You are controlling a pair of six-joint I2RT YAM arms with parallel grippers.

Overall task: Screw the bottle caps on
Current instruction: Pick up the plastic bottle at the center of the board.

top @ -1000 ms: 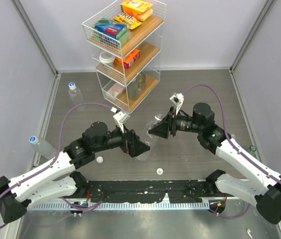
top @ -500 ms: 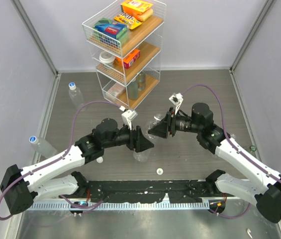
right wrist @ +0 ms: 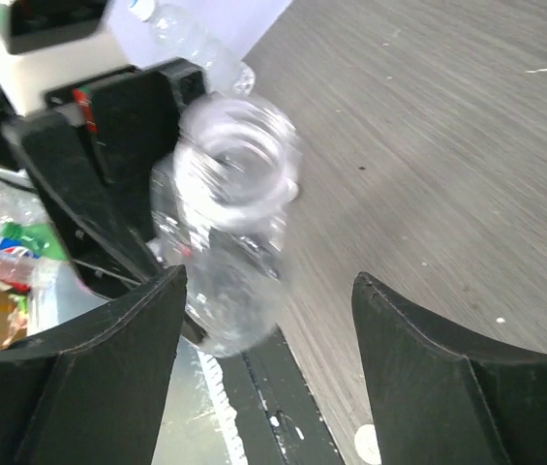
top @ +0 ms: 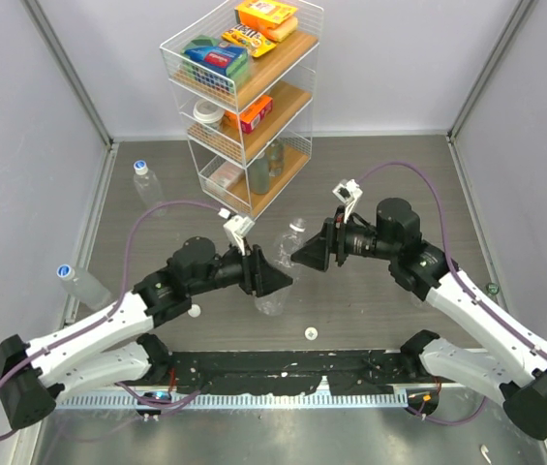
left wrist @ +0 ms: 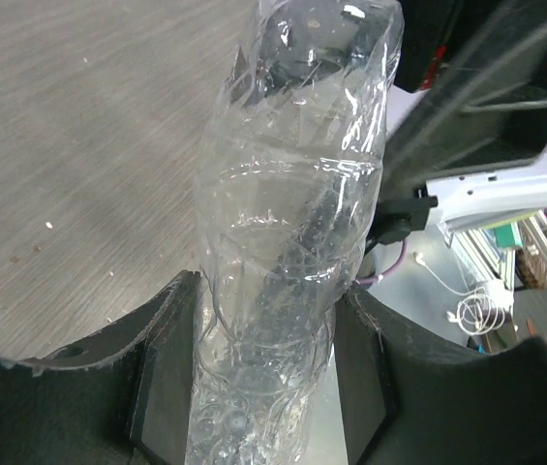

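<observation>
**Mia:** Holding the bottle (left wrist: 292,223) near the middle of the surface (top: 399,184), is the left claw (left wrist: 268,300) tight enough?

**Ben:** I think so. It is partly closed and both sides press on the bottle. The right claw (right wrist: 268,279) is wide open and empty, just beside the open top.

**Mia:** What next?

**Ben:** Maybe fetch the white cap (top: 310,332) by the near edge, set it flat, and twist gently.

**Mia:** Anything hard to see?

**Ben:** The top is blurry. I can't tell if the bottom touches down.
</observation>
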